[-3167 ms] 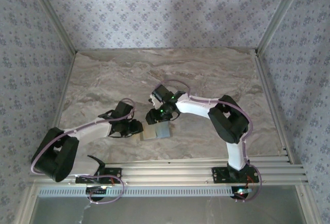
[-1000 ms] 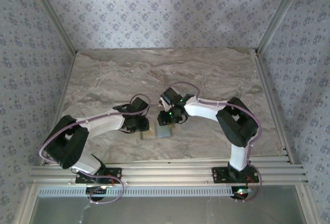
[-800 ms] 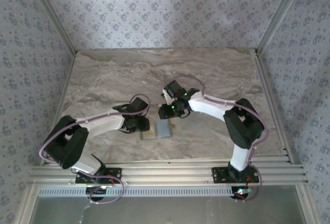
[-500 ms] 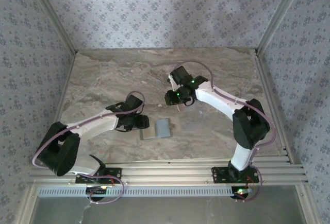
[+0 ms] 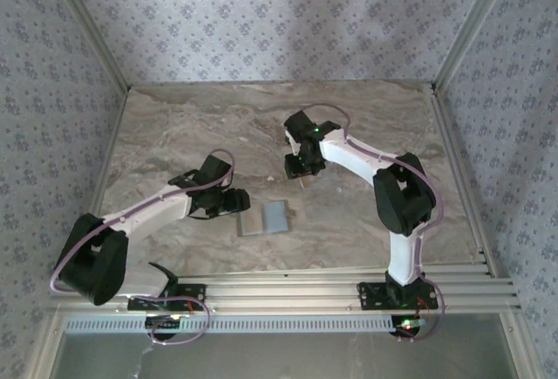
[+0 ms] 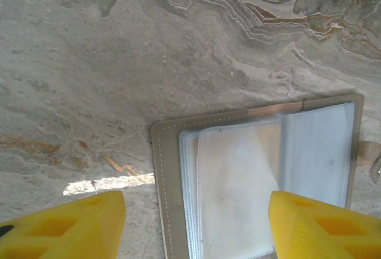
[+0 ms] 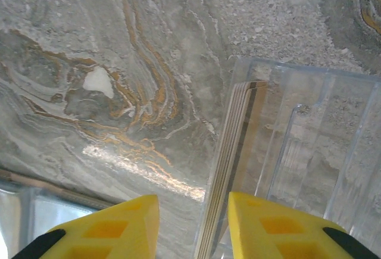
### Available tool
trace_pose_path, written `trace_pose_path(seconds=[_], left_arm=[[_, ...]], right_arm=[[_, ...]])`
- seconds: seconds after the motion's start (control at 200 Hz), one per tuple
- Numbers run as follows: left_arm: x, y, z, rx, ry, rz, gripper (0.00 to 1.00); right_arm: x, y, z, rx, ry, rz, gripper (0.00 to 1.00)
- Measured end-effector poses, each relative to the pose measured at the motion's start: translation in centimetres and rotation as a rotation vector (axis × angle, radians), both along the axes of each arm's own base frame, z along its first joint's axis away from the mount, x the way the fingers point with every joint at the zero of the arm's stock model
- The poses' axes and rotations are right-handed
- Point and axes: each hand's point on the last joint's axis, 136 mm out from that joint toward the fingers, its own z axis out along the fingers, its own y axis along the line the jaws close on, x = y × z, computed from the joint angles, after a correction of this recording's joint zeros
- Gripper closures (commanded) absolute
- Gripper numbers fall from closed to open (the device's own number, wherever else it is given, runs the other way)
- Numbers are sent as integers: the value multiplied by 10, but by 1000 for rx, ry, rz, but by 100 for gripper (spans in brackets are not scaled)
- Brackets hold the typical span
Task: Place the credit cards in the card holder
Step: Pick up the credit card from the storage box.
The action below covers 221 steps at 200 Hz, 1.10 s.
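The card holder [image 5: 266,219] lies open on the marble table, its gray cover under clear sleeves and a pale blue-gray page [image 6: 238,175]. My left gripper [image 5: 239,205] hovers at its left edge. In the left wrist view the left gripper [image 6: 196,229] is open, with its yellow fingers [image 6: 65,223] either side of the holder's left edge and nothing gripped. Further back, my right gripper [image 5: 296,170] is over a stack of credit cards [image 7: 235,134] standing on edge. The right gripper [image 7: 193,226] is open, and the stack's near end lies between its fingers, close to the right one.
The cards stand against the left wall of a clear plastic box [image 7: 315,128] on the table. A metal rail [image 5: 288,283] runs along the near edge, with both arm bases on it. Patterned walls close in the back and sides.
My right gripper has left the holder and moved back to the card box. My left gripper has opened and risen a little, leaving the holder lying open.
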Motion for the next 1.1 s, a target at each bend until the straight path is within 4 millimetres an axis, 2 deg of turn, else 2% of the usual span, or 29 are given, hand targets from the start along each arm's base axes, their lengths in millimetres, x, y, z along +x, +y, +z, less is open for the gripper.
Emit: trace_pose_path(seconds=[0.31, 0.765, 1.104], left_arm=[[1, -4, 0, -29, 2, -5, 35], [3, -3, 1, -35, 0, 5, 36], [2, -1, -1, -34, 7, 7, 36]], right_arm=[[0, -2, -7, -1, 22, -6, 62], [11, -4, -6, 128, 67, -35, 61], [8, -1, -11, 140, 92, -25, 62]])
